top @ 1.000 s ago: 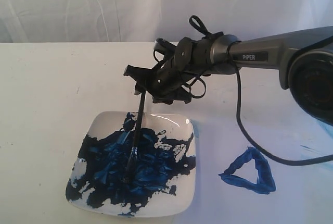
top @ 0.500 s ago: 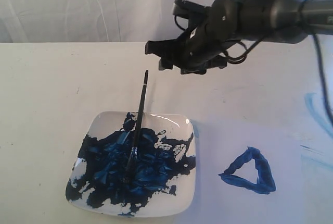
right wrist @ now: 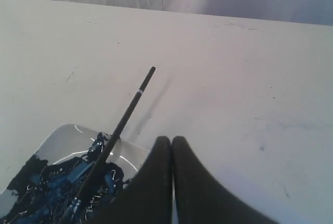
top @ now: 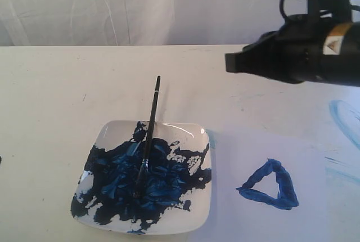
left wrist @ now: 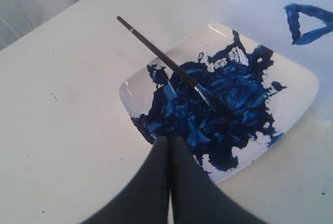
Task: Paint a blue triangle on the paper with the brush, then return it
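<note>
The brush (top: 149, 135) lies free in the white square dish (top: 112, 132), its bristle tip down in the blue paint and its black handle sticking out over the far rim. To the right, the blue triangle (top: 270, 184) sits on the paper (top: 304, 152). In the right wrist view my right gripper (right wrist: 171, 141) is shut and empty, above the table beside the dish (right wrist: 67, 140) and the brush (right wrist: 122, 117). My left gripper (left wrist: 170, 139) is also shut and empty, off to the left of the dish (left wrist: 302, 86), apart from the brush (left wrist: 166, 60).
The right arm's black wrist (top: 292, 56) hangs high at the upper right of the exterior view. Faint light-blue smears (top: 343, 118) mark the table right of the paper. A white curtain (top: 140, 5) closes off the far edge of the table.
My right gripper was at the brush's handle end, then lifted off and pulled back up and to the right. The brush stays lying in the dish.
</note>
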You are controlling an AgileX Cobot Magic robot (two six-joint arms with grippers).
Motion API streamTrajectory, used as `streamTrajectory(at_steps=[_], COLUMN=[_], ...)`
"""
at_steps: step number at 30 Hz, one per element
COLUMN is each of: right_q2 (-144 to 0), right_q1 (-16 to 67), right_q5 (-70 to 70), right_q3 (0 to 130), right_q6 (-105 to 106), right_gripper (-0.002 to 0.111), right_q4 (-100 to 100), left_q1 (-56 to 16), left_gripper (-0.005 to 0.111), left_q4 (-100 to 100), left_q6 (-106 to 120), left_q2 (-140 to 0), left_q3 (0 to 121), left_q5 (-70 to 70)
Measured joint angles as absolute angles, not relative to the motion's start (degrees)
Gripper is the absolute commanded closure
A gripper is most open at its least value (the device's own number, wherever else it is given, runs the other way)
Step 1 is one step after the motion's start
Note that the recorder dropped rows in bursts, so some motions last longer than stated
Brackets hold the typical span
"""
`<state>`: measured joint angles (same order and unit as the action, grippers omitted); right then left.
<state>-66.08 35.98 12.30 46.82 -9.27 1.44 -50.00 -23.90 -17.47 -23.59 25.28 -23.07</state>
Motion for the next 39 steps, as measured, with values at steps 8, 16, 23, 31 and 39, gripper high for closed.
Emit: streamTrajectory(at_steps=[8,16,23,31,39], right_q2=[-57.1,-54.8,-54.8,-48.4,-23.2], right_q1=[36.0,36.0,36.0,36.0,18.4], right_q5=[12.8,13.5,13.5,13.6,-7.2], right_q3=[40.4,40.4,40.4,39.5,14.2], right_q6=[-5.8,-5.3,-5.2,-5.1,-12.5], right_gripper=[0.108,0.108,0.108,0.108,0.108], right_q4=[2.5,2.6,2.6,2.6,1.8], left_q1=[-50.0,-50.0,-50.0,-50.0,-50.0], left_gripper=[0.107,0.107,0.107,0.107,0.107], left_q4=[-19.5,-17.4,-17.4,-17.4,-17.4], left_q6=[-17.6,-17.6,-17.6,-17.6,-17.6], left_q2=[-24.3,-24.3,-24.3,-24.3,-24.3], left_q3=[21.7,21.7,21.7,21.7,21.7], left_q5=[-22.4,-22.1,-22.1,-22.1,-22.1])
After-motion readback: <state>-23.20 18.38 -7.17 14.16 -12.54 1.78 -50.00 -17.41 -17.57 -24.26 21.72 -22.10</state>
